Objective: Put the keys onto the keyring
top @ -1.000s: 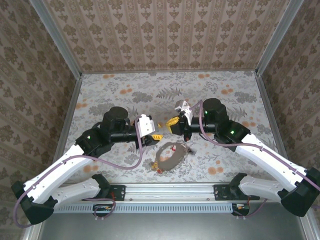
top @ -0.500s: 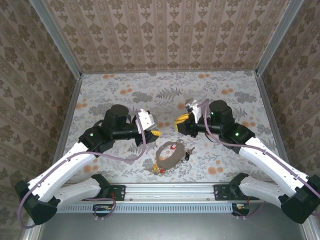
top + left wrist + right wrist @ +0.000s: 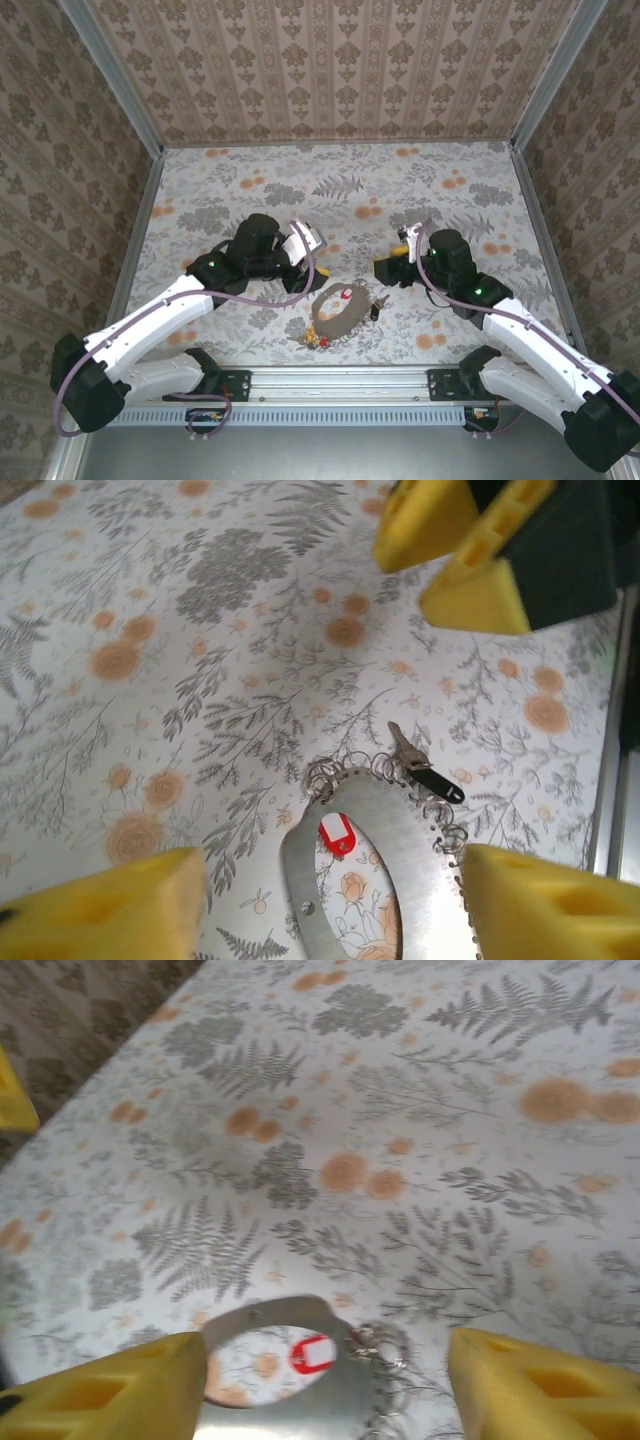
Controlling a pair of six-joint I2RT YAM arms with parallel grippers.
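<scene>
The keyring [image 3: 323, 313] is a flat grey metal band bent into a loop, edged with small wire rings, and it lies on the flowered table [image 3: 220, 190] between the arms. A red tag [image 3: 337, 834] rests inside the loop. One small key [image 3: 424, 770] with a dark head lies at the band's ringed edge, also seen as the dark key [image 3: 375, 303] from above. My left gripper [image 3: 305, 270] hovers just left of the loop, open, yellow fingers [image 3: 100, 910] wide apart and empty. My right gripper [image 3: 392, 265] is up and right of it, open and empty over the keyring [image 3: 270, 1312].
Patterned walls and metal corner posts [image 3: 135, 110] enclose the table. A metal rail [image 3: 340, 382] runs along the near edge by the arm bases. Purple cables [image 3: 270, 295] trail from both wrists. The right gripper's yellow fingers [image 3: 470, 550] appear in the left wrist view.
Both grippers have opened wide. The right gripper has drawn back to the right, away from the keyring. The left wrist has moved down, closer to the table. The keyring stays on the table.
</scene>
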